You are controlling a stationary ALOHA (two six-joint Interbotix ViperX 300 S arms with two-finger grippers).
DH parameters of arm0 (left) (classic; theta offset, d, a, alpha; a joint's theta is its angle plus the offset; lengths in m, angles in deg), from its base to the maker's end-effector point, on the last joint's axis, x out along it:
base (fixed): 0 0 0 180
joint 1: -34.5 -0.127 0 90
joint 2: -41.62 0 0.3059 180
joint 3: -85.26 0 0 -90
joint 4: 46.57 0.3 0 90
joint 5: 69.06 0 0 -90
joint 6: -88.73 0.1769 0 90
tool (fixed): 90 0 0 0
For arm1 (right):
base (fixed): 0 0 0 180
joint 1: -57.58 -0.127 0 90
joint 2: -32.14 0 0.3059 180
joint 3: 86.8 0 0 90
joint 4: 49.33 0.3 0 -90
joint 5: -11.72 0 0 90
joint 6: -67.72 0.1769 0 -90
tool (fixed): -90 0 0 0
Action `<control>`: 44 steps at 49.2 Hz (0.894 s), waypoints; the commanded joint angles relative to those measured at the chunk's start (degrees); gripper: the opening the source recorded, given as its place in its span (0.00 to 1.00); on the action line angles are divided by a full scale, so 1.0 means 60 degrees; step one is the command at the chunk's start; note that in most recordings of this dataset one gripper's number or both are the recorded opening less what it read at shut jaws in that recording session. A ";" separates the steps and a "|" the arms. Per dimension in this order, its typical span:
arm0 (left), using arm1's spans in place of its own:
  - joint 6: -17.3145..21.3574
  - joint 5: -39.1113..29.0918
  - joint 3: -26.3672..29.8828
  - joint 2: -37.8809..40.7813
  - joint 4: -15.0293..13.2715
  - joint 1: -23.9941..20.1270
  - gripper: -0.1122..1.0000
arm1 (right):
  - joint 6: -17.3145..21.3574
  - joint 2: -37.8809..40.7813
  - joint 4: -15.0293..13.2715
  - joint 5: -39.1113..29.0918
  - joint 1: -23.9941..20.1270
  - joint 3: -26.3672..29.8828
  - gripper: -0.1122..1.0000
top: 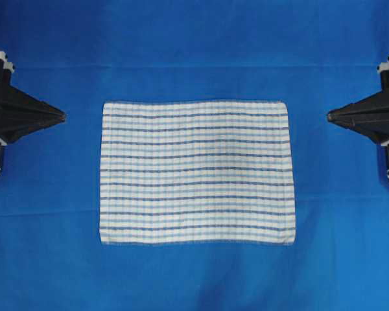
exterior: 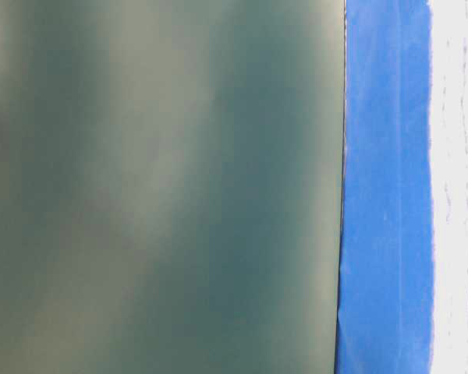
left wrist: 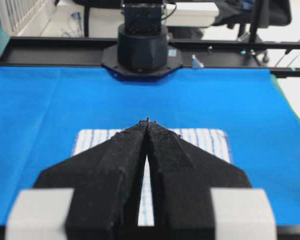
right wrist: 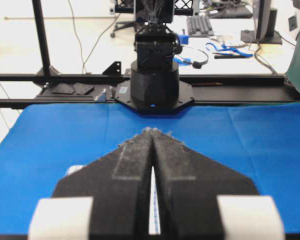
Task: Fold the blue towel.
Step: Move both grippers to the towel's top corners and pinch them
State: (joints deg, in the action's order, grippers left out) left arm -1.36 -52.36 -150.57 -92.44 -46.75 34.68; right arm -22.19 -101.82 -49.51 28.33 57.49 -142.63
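Blue-striped white towel [top: 196,172] flat, unfolded, frame center on blue table covering [top: 194,58]. Left gripper [top: 62,116] and right gripper [top: 330,116] closed tight, empty, at side edges.

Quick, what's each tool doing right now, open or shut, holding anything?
Left tool: shut, holding nothing, clear of the blue-striped white towel.
Right tool: shut, holding nothing, also off the towel.

The blue-striped white towel [top: 197,172] was woven cloth, matt and faintly ribbed, lying on a smooth, matt blue table covering [top: 194,58] creased with soft fold lines. The left gripper [left wrist: 147,121] and right gripper [right wrist: 151,130] wore rough, grainy black padding.
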 commanded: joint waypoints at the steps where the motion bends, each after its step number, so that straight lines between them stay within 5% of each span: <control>1: -0.0073 0.0000 0.0146 0.0103 -0.0278 -0.0015 0.10 | 0.0044 0.0103 0.0015 0.0059 0.0000 0.0205 0.10; 16: -0.0088 -0.0015 0.0088 0.0703 -0.0278 -0.0278 0.10 | 0.0088 0.0674 0.0117 -0.0718 0.0615 0.0366 0.10; 31: -0.0103 -0.0015 -0.0059 0.2256 -0.0293 -0.1392 0.11 | 0.0601 0.2197 0.0176 -0.0908 0.1948 0.0322 0.10; 40: -0.0103 0.0220 -0.0205 0.3193 -0.0322 -0.1948 0.48 | 0.0776 0.3662 0.0176 -0.1187 0.2461 0.0425 0.13; 44: -0.0103 0.0352 -0.0293 0.3662 -0.0337 -0.2227 0.69 | 0.0791 0.4292 0.0190 -0.1201 0.2681 0.0439 0.34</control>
State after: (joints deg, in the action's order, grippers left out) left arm -1.89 -51.48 -152.50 -72.66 -48.50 22.73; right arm -17.53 -78.97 -48.63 21.03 72.34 -141.49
